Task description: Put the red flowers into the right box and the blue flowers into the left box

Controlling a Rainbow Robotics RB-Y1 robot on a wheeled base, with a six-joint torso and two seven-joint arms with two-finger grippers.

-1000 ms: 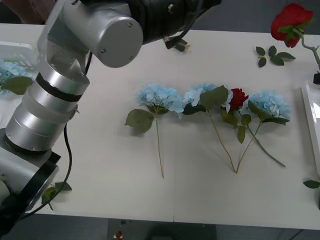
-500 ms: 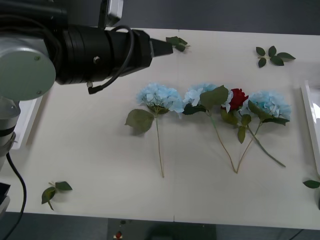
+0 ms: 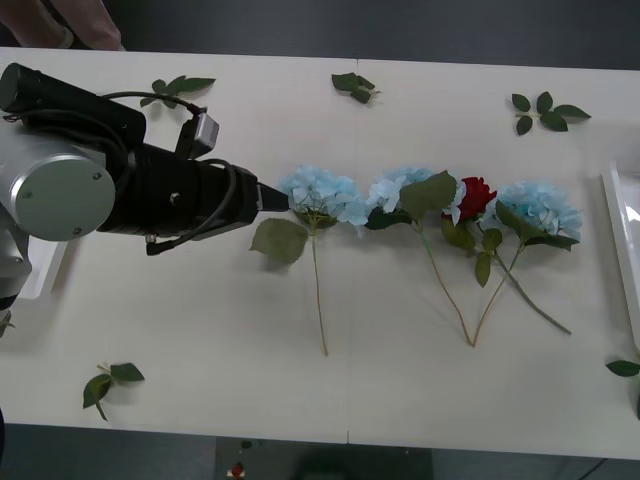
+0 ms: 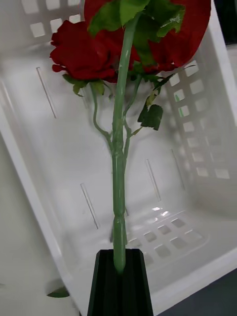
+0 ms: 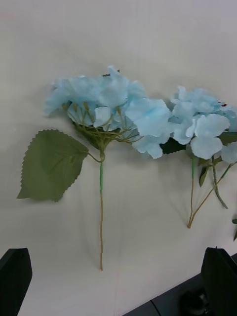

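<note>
Three fluffy pale-blue artificial hydrangea stems [image 3: 322,195] lie in a row across the middle of the pale counter [image 3: 200,320], heads toward the far side and thin green stems pointing back toward the robot. A single small dark-red rose [image 3: 477,196] rests between the middle and right-hand blue heads, its stem crossing theirs lower down. The left arm reaches in low from the left, and its black-fingered left claw [image 3: 276,199] sits just beside the leftmost blue head; from the wrist camera its two fingers [image 5: 15,276] stand wide apart at the corners, holding nothing, with that blue flower and its broad green leaf [image 5: 49,165] lying between them farther off. The right claw [image 4: 119,276] is pinched narrow on the green stem of another red rose [image 4: 143,24], which hangs over the shallow white slotted plastic tray on the right [image 4: 187,148], where a second red rose [image 4: 81,52] already lies. That tray's rim [image 3: 622,250] shows at the counter's right edge, and a corner of the white left tray [image 3: 40,275] peeks out under the left arm. Loose green leaf sprigs [image 3: 545,108] are scattered near the counter's edges.
</note>
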